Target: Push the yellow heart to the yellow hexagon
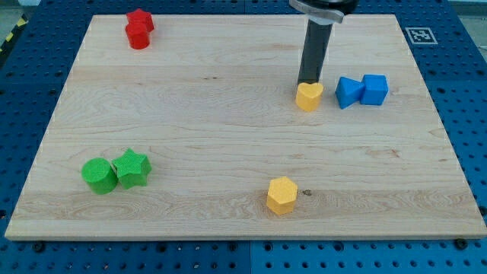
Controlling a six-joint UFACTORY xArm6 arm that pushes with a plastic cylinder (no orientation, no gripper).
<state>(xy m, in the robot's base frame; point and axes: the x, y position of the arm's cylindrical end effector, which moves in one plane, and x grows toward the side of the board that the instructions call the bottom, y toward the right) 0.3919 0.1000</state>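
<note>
Wooden board [228, 137] with blocks in scattered pairs, the rod's tip [309, 82] touching the yellow heart [308, 97].

Taking the yellow heart as landmark and reading from the view's left: a green cylinder [99, 176] and a green star [132, 168] touch each other far to its lower left, near the board's left edge. Two red blocks [139, 30], pressed together with shapes hard to make out, lie far to its upper left by the top edge. The yellow hexagon [281, 195] sits well below the heart and slightly left, close to the bottom edge, with bare wood between them. The arm has no jaws; its dark rod stands upright, its tip against the heart's top side. Just right of the heart, a little apart from it, two blue blocks [362, 90] touch; bare wood runs from them to the right edge.
</note>
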